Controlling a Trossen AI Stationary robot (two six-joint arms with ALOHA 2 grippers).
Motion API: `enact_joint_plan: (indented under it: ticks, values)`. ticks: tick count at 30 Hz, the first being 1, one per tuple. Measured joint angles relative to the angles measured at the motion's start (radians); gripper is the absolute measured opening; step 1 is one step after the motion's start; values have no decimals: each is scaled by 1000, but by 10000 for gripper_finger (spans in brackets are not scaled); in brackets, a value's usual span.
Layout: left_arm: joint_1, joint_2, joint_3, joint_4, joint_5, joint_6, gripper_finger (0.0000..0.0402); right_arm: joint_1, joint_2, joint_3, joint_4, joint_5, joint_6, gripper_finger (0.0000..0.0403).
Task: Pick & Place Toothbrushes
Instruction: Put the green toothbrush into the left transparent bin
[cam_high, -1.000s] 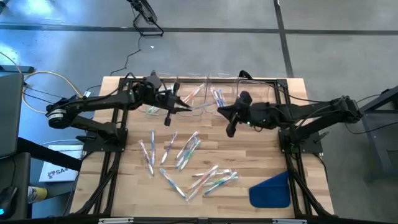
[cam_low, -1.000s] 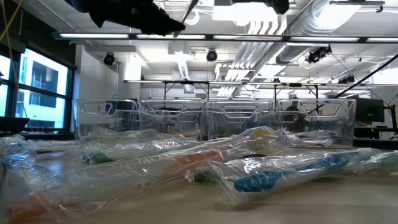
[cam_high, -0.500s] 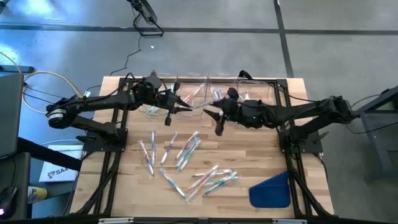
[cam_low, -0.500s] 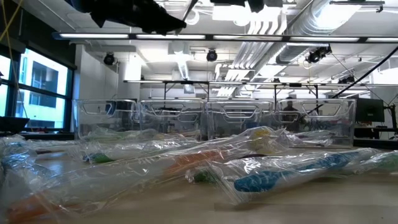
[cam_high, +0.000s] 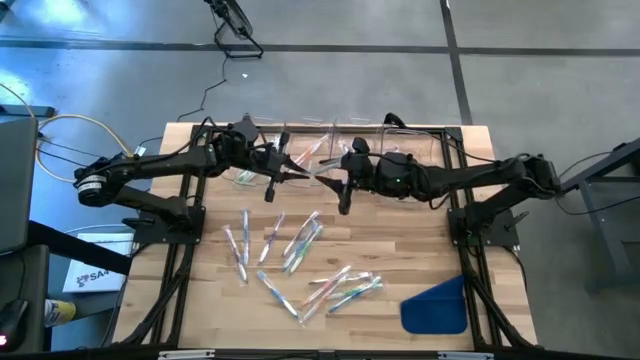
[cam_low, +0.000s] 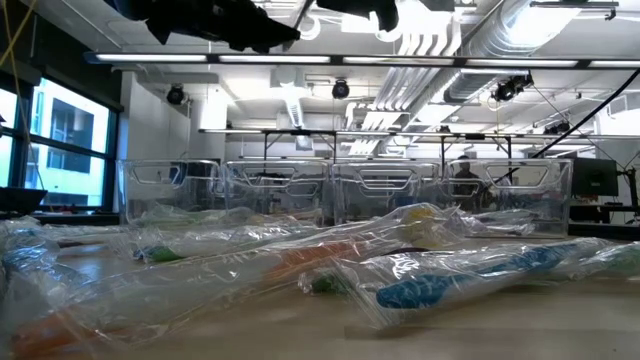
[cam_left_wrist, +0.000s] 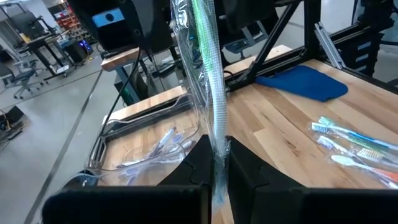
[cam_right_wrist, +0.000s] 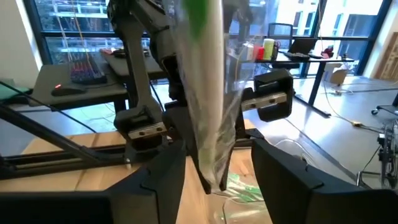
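— Where's the green toothbrush (cam_left_wrist: 210, 93)?
— Near the worktop's (cam_high: 420, 250) far edge, pinched in its clear wrapper by the left gripper (cam_high: 300, 174).
— And the right gripper (cam_right_wrist: 214, 163)?
— Fingers spread on both sides of the wrapper's other end. More toothbrushes (cam_high: 300, 262) lie mid-worktop; a blue cloth (cam_high: 436, 305) sits at the near right corner.

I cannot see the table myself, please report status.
Left gripper shut on green toothbrush, above bins. Right gripper open around its free end. Nothing in the way.
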Motion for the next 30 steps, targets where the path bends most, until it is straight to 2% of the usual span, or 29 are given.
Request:
enact_joint_plan:
  ticks: [6,19,30]
  values:
    - [0,0,0,0,0,1,14,2,0,0,27,-4,-6,140]
    - [0,0,0,-2,-5,0,14,2,0,0,24,-5,-8,17]
    - [0,0,0,-3,-5,0,14,2,0,0,21,-19,-23,15]
